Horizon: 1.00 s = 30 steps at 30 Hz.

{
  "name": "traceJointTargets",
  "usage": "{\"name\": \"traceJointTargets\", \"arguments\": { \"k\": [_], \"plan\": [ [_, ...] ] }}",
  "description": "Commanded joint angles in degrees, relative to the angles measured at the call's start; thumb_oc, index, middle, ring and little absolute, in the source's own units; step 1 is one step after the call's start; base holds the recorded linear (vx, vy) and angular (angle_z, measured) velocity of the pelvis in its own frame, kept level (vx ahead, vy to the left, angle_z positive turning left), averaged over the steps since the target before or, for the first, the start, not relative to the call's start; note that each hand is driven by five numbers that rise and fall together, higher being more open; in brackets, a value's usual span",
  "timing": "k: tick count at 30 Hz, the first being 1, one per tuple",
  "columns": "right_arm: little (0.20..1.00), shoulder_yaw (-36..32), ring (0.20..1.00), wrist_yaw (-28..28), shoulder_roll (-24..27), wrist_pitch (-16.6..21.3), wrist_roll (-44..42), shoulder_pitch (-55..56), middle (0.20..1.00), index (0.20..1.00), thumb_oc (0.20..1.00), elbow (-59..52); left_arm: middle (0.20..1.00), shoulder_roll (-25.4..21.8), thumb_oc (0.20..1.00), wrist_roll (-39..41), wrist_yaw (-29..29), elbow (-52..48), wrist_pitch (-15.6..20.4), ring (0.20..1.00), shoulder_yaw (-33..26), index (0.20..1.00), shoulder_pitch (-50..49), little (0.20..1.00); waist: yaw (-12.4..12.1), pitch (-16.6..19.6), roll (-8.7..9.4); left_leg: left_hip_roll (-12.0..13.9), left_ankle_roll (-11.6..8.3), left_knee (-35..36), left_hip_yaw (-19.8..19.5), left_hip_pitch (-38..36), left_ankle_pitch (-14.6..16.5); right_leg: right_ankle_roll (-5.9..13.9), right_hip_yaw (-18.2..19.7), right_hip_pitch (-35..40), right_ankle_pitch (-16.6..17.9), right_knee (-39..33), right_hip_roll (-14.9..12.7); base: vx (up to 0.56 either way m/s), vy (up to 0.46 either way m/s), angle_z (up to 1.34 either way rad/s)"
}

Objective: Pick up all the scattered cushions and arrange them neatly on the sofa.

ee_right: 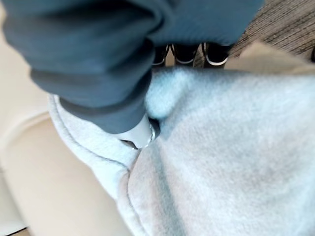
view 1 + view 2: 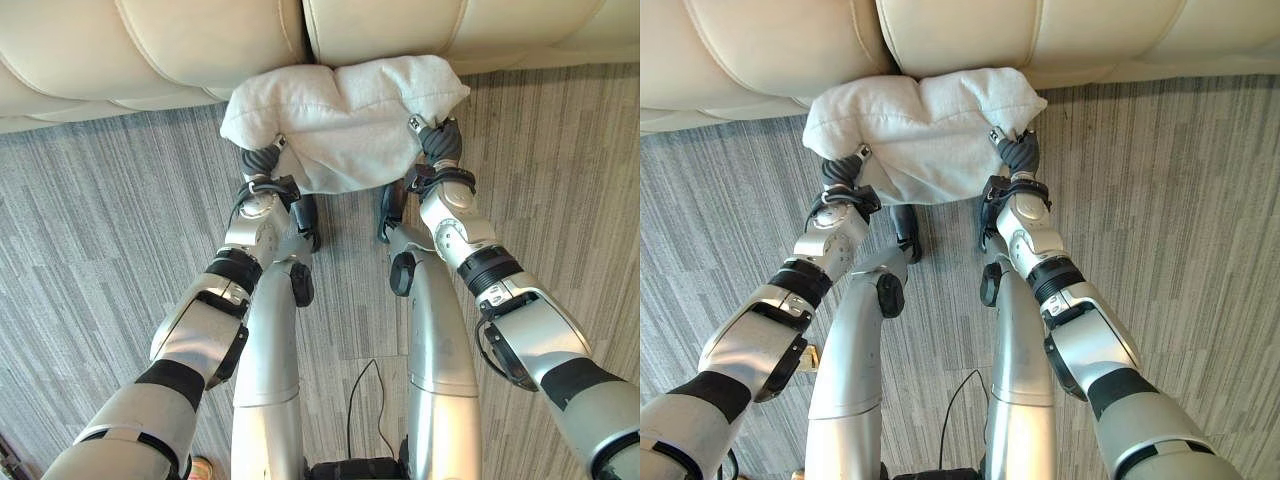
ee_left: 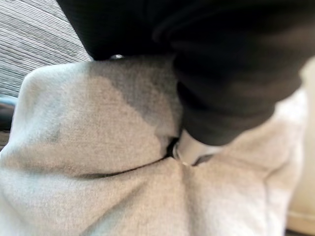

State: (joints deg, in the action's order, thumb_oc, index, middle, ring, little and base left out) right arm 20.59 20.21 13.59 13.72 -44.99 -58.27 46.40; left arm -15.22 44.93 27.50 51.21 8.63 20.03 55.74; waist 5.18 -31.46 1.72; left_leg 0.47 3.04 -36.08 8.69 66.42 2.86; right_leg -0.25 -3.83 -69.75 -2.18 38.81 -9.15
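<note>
The cream sofa (image 2: 200, 50) blocks the way ahead (cushion (image 2: 340, 110) against its front edge); striped carpet (image 2: 560, 160) lies open either side.

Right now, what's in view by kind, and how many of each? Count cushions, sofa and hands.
White cushion: 1, held between both hands in front of the sofa
Cream sofa: 1
Robot hands: 2, left hand and right hand, fingers buried in the cushion
Total: 4

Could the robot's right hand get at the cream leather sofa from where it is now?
Probably not directly: the right hand is dug into the white fluffy cushion, which lies between it and the cream leather sofa.
</note>
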Motion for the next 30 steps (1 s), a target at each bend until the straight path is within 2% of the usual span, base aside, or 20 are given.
{"name": "traceJointTargets", "arguments": {
  "k": [1,4,7,10,11,17,19,20,24,28,30],
  "plan": [
    [0.200,-1.2,0.200,-3.5,-6.2,6.0,1.6,5.2,0.200,0.200,0.200,-9.6,0.200,7.6,0.200,-4.3,-3.0,-7.0,3.9,0.200,1.9,0.200,-3.0,0.200,-1.6,11.0,-1.18,-1.1,-1.88,5.3,-2.3,-1.7,2.4,3.33,-0.1,0.5,-4.1,-1.9,1.3,-0.07,0.007,-0.07],
    [0.200,-1.9,0.200,-2.8,-5.2,6.1,3.6,8.7,0.200,0.200,0.200,-12.8,0.200,6.0,0.200,-7.5,-2.5,-11.3,4.1,0.200,1.3,0.200,-6.5,0.200,-1.9,10.9,-1.22,-0.9,-2.17,10.0,-2.8,-6.6,0.9,3.73,-0.6,5.5,-2.8,-6.4,1.4,-0.05,0.005,-0.02],
    [0.200,-2.3,0.200,-2.5,-3.0,4.1,8.0,15.0,0.200,0.200,0.200,-15.6,0.200,4.1,0.200,-11.5,-2.5,-18.8,4.3,0.200,0.6,0.200,-12.7,0.200,-2.5,10.9,-1.35,-1.3,-2.75,17.4,-3.4,-15.8,-1.2,4.39,-1.9,14.3,-1.2,-13.2,1.6,-0.03,-0.016,-0.04],
    [0.200,-2.4,0.200,-3.3,-2.0,1.2,12.5,24.7,0.200,0.200,0.200,-18.9,0.200,3.8,0.200,-15.7,-3.6,-27.4,3.1,0.200,1.0,0.200,-23.1,0.200,-3.6,11.0,-1.50,-1.8,-3.32,26.0,-4.0,-29.1,-3.6,4.86,-3.6,27.8,0.6,-21.7,2.0,0.02,-0.013,0.01],
    [0.200,-2.4,0.200,-3.3,-2.0,1.1,12.5,24.9,0.200,0.200,0.200,-19.0,0.200,3.8,0.200,-15.7,-3.6,-27.6,3.1,0.200,1.0,0.200,-23.3,0.200,-3.6,10.6,-1.54,-1.7,-3.33,26.5,-4.1,-29.9,-3.7,4.86,-3.7,28.6,0.8,-22.2,2.1,0.05,-0.012,0.04],
    [0.200,-3.5,0.200,-4.8,-1.0,-2.1,18.4,38.7,0.200,0.200,0.200,-24.6,0.200,3.4,0.200,-18.9,-6.2,-34.7,1.0,0.200,1.1,0.200,-36.9,0.200,-3.9,13.1,-1.39,-0.8,-5.03,37.7,-4.0,-48.1,-6.5,5.92,-6.3,48.6,3.1,-33.9,3.0,0.10,-0.023,0.04],
    [0.200,-4.2,0.200,-5.8,0.2,-3.1,20.9,44.0,0.200,0.200,0.200,-27.9,0.200,1.9,0.200,-19.9,-7.6,-37.9,0.1,0.200,0.4,0.200,-42.5,0.200,-4.0,15.0,-1.17,-0.6,-5.03,40.0,-3.6,-53.9,-6.3,6.21,-6.8,54.7,3.2,-37.0,3.3,0.12,-0.011,0.06],
    [0.200,-4.2,0.200,-5.8,0.2,-3.1,21.0,44.1,0.200,0.200,0.200,-27.9,0.200,1.8,0.200,-20.0,-7.6,-38.0,0.0,0.200,0.4,0.200,-42.6,0.200,-4.0,14.8,-1.17,-0.6,-5.03,40.2,-3.6,-54.2,-6.3,6.22,-6.8,55.1,3.2,-37.2,3.4,0.07,0.003,-0.04],
    [0.200,-5.6,0.200,-7.9,1.5,-4.6,23.7,51.3,0.200,0.200,0.200,-31.4,0.200,-0.4,0.200,-20.8,-10.0,-42.2,-1.3,0.200,-1.6,0.200,-50.6,0.200,-4.0,18.0,-1.05,-0.2,-4.82,41.1,-2.4,-60.5,-4.9,6.73,-6.3,61.5,2.9,-40.2,4.0,0.07,0.008,-0.06],
    [0.200,-6.3,0.200,-8.4,1.4,-5.2,23.8,53.3,0.200,0.200,0.200,-32.0,0.200,-0.6,0.200,-20.8,-10.6,-42.5,-2.0,0.200,-2.5,0.200,-53.0,0.200,-4.0,18.9,-0.90,-0.1,-4.63,41.1,-2.2,-62.5,-4.1,6.98,-6.3,64.0,2.7,-41.3,4.1,0.07,0.035,-0.08],
    [0.200,-6.2,0.200,-9.3,0.4,-5.2,22.0,55.6,0.200,0.200,0.200,-33.4,0.200,-0.3,0.200,-19.9,-10.6,-42.9,-2.7,0.200,-2.8,0.200,-55.8,0.200,-4.4,19.1,-0.81,-0.7,-3.40,40.9,-2.2,-65.0,-2.9,7.36,-5.9,65.9,2.2,-40.4,3.6,0.08,0.147,-0.09]
  ]
}}
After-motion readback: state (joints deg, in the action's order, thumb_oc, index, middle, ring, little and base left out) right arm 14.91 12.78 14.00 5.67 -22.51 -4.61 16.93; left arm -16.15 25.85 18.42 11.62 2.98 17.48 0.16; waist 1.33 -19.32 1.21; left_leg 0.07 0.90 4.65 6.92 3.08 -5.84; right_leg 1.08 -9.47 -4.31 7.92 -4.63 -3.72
